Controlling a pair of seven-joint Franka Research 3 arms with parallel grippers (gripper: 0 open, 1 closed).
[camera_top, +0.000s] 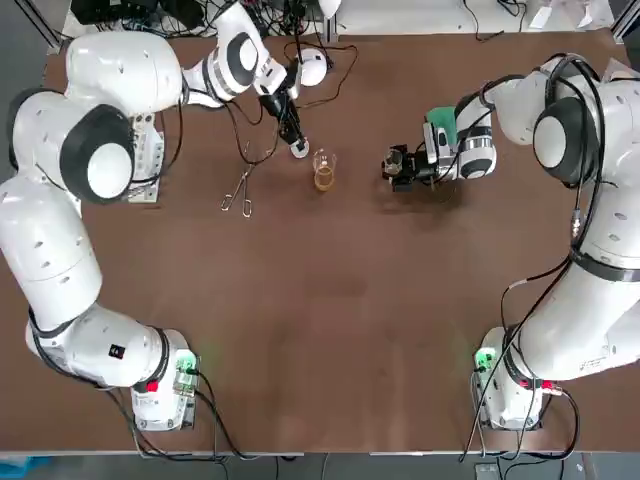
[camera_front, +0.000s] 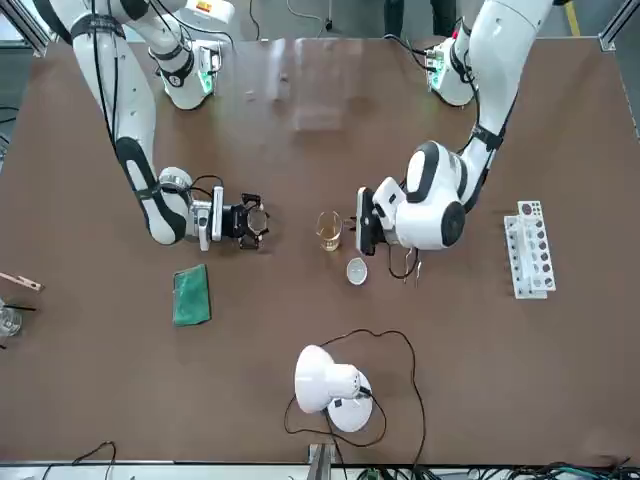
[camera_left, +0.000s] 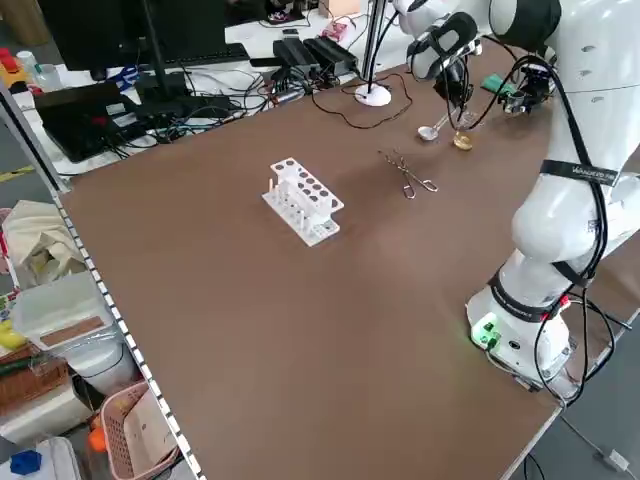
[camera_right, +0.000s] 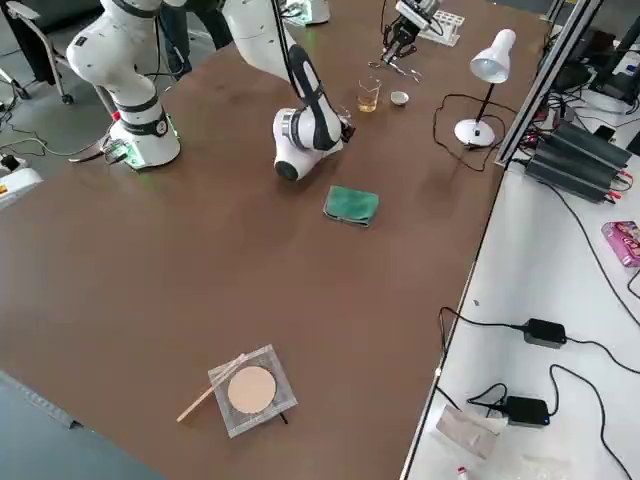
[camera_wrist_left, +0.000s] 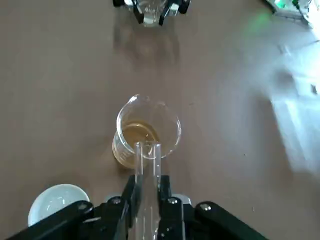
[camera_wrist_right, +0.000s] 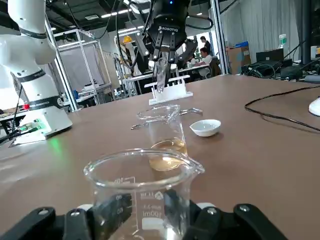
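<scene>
Tube was pinched in the left pincer, fingers pressed tight on the glass from both sides. It sat up at the far middle of the table, pointing down. From the left wrist cam its lower end lined up with the near rim of the amber beaker, though I couldn't tell if it actually touched the glass. That beaker stood upright with a bit of amber liquid in the bottom.

Right pincer lay low and level just to the right of that, clamped on a second beaker, which was held upright above the table. The two beakers were near each other but clearly apart, both pincers facing in from opposite sides.

Other bits around:
- a little white dish right by the amber beaker, on the far side, under the left pincer
- metal tongs lying flat to the left of the dish
- a white rack well off to the robot's left
- a green cloth beyond the right pincer
- a white lamp at the table's far edge
</scene>
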